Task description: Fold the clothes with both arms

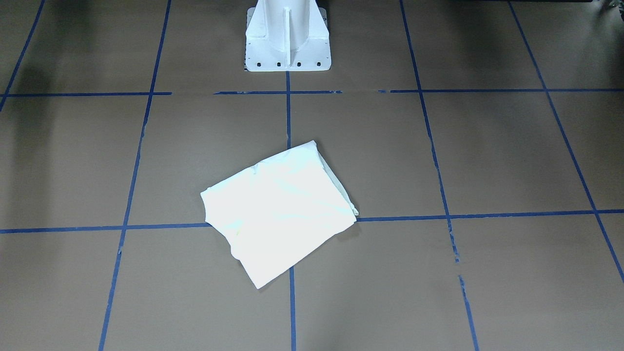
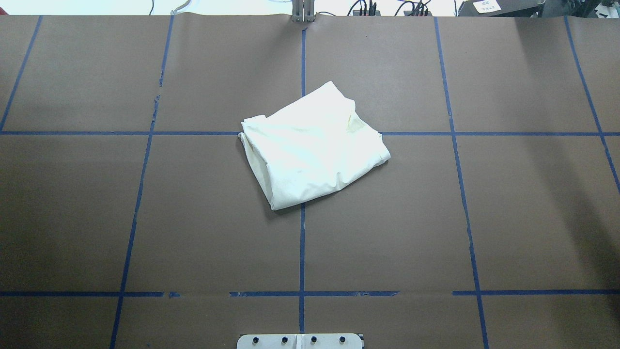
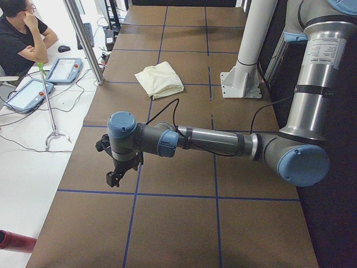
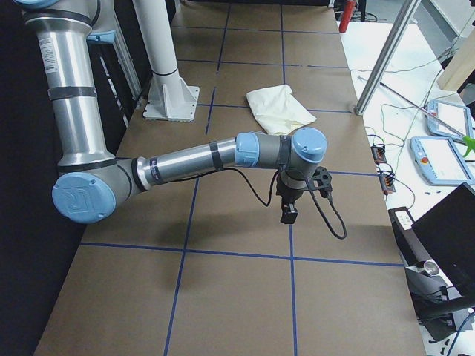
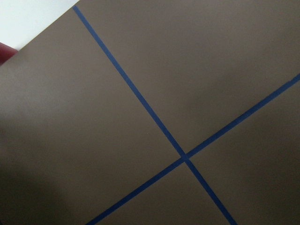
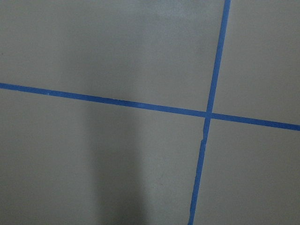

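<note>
T-shirt (image 2: 312,148) on table (image 2: 508,218), before pedestal (image 1: 287,39)

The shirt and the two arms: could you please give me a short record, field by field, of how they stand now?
shirt: folded into a compact, skewed bundle, plain side up, no print showing
place: over a tape crossing in the middle of the table
left arm: stretched high over bare table, apart from the shirt
left gripper: points down, holds nothing; open or shut cannot be told
right arm: stretched high over bare table, apart from the shirt
right gripper: points down, holds nothing; open or shut cannot be told
</note>
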You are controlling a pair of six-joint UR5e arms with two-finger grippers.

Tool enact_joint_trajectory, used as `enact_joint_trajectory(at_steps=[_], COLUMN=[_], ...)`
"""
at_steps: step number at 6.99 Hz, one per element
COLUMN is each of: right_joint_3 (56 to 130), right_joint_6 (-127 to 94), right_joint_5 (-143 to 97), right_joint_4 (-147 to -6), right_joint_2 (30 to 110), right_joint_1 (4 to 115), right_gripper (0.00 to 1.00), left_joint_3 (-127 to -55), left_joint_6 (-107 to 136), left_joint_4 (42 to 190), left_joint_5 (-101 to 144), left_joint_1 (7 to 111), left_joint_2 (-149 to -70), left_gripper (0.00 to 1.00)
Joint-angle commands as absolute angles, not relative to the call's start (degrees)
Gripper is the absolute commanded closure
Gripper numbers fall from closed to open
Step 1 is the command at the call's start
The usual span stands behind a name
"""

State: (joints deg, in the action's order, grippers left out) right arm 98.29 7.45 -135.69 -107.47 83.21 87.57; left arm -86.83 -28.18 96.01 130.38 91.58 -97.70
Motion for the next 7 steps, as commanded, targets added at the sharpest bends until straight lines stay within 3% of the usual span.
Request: enact_joint_trajectory(at_steps=[1,7], right_joint_3=[98.18,97.91], right_joint_6=[7.12,7.21], right_joint_5=[-136.14,-136.85], right_joint_4=[-105.82,-105.73], right_joint_2=[85.69,88.32], right_joint_1=[87.63,89.65], right_gripper=[0.00,0.00], left_joint_3=[-84.72,-87.45], left_joint_6=[-16.00,-3.96], left_joint_4=[96.51,92.64], left_joint_5=[130.25,137.00], left_joint_1=[91.76,91.58], left_joint_2=[-96.16,-95.36], left_gripper=[0.00,0.00])
